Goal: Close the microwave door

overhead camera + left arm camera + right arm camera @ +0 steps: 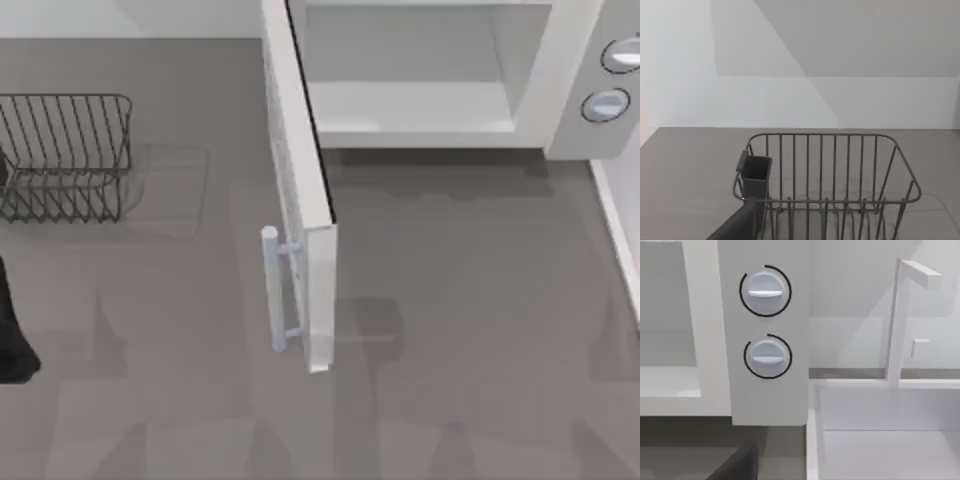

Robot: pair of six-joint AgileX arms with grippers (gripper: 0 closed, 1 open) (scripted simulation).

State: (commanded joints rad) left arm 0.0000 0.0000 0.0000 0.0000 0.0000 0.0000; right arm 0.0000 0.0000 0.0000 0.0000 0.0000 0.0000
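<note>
The microwave point(560, 75) sits at the far side of my tabletop point(470, 330), right of centre, its pale cavity exposed. The microwave door point(300, 200) stands swung wide open, edge-on toward me, its silver bar handle point(275, 290) facing left. A dark wire rack point(65, 155) rests at the far left. My left arm point(12, 330) sits at the left edge; whether either tool is open or closed I cannot tell.
</note>
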